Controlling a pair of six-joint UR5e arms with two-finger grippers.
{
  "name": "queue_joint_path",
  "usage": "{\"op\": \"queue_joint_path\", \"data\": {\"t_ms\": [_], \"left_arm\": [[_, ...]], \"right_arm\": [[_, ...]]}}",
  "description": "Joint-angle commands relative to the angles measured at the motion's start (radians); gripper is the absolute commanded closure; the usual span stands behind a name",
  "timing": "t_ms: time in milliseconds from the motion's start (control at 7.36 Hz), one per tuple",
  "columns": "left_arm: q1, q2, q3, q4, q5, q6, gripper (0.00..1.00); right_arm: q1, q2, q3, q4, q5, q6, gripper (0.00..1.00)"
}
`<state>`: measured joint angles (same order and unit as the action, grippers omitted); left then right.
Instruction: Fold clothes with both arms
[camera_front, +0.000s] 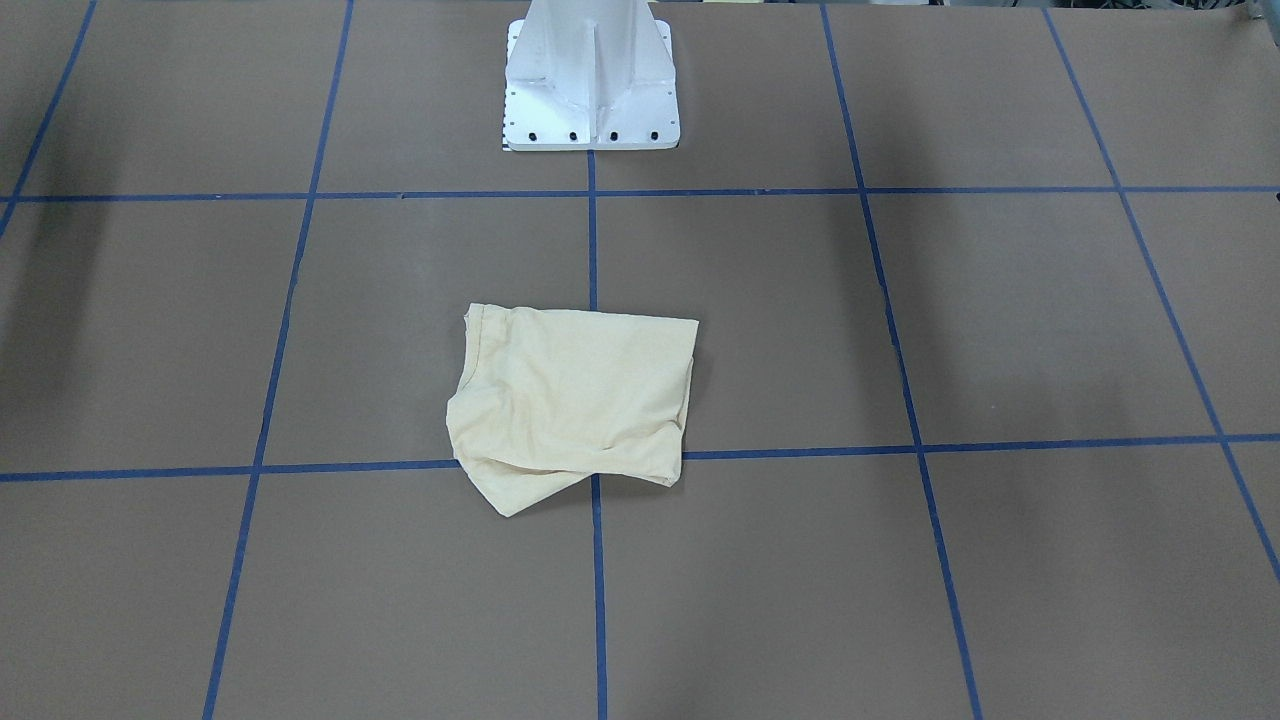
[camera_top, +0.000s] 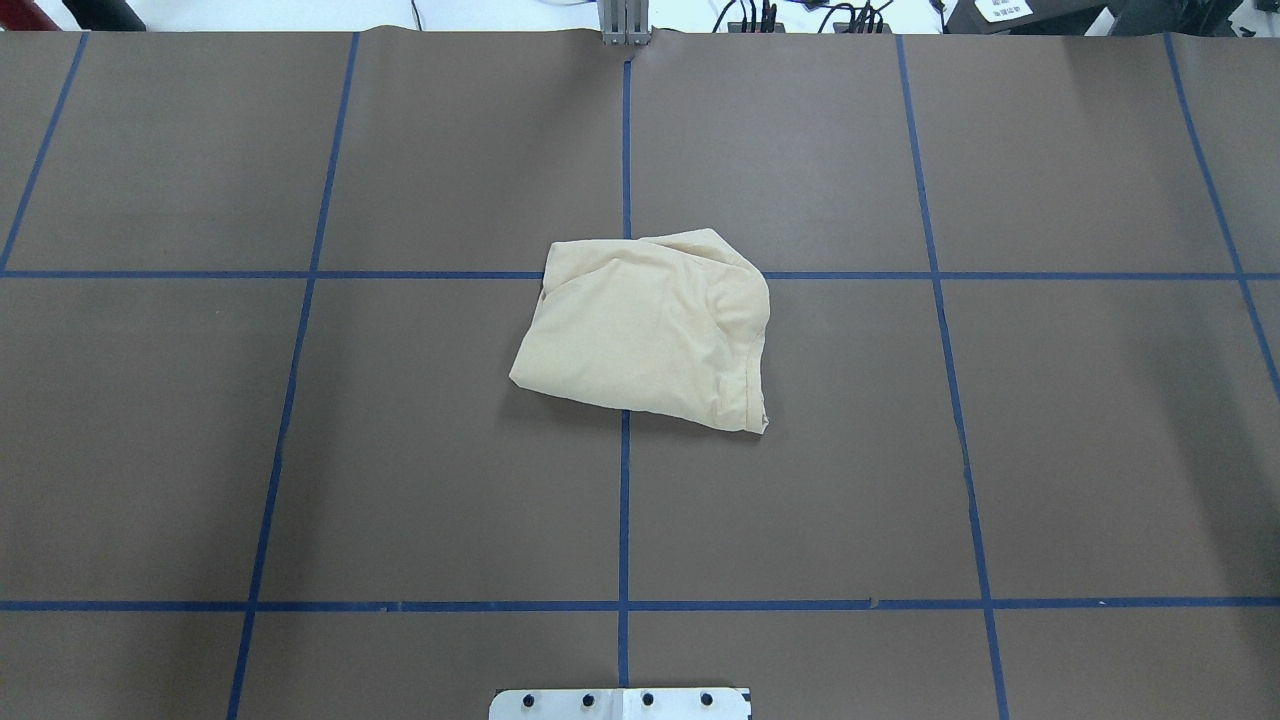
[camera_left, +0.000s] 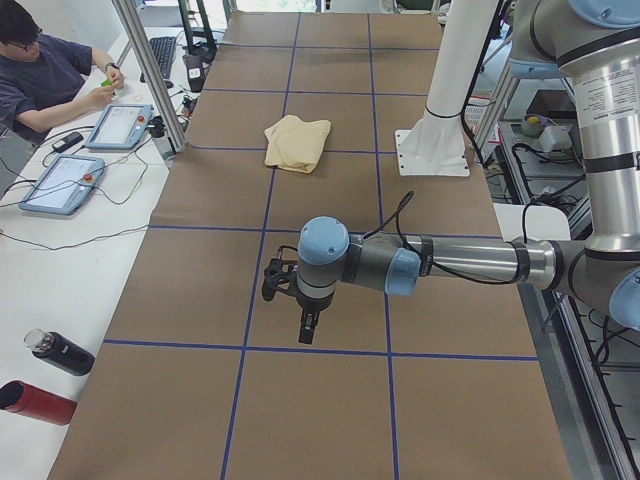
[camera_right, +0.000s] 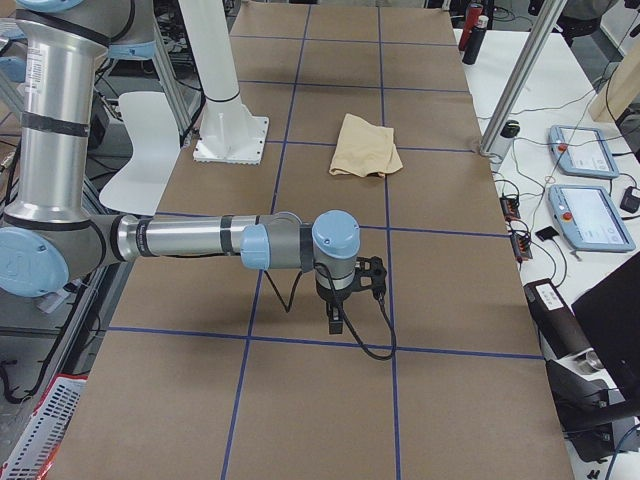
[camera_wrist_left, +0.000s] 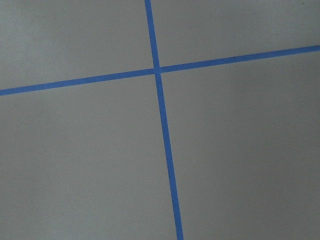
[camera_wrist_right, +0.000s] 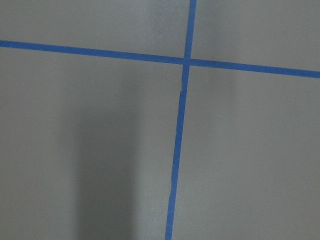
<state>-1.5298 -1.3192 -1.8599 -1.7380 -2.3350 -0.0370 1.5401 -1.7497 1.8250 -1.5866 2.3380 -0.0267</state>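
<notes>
The clothes are one pale cream-yellow shirt (camera_front: 575, 400) folded into a small lumpy packet in the middle of the table (camera_top: 650, 325), over a crossing of blue tape lines. No print shows on it. Both arms hang far from it at the table's ends. My left gripper (camera_left: 308, 325) points down above the brown surface in the exterior left view, and my right gripper (camera_right: 335, 322) does the same in the exterior right view. I cannot tell whether either is open or shut. Both wrist views show only bare brown table and a blue tape cross (camera_wrist_left: 157, 70).
The white pedestal base (camera_front: 590, 90) stands at the robot's edge of the table. A person (camera_left: 45, 75) sits at a side bench with two tablets (camera_left: 62, 183). Two bottles (camera_left: 60, 352) stand near that bench's end. Blue tape (camera_top: 625, 500) divides the brown table into squares.
</notes>
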Motion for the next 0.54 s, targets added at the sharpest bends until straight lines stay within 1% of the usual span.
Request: {"op": "queue_joint_path", "data": {"t_ms": [0,407], "left_arm": [[0.000,-0.002,-0.002,-0.002,-0.001,0.002,0.00],[0.000,-0.009,-0.015,-0.002,-0.001,0.002,0.00]], "right_arm": [[0.000,-0.007,-0.001,0.000,0.001,0.005,0.00],[0.000,-0.016,0.000,0.002,0.001,0.004,0.00]]}}
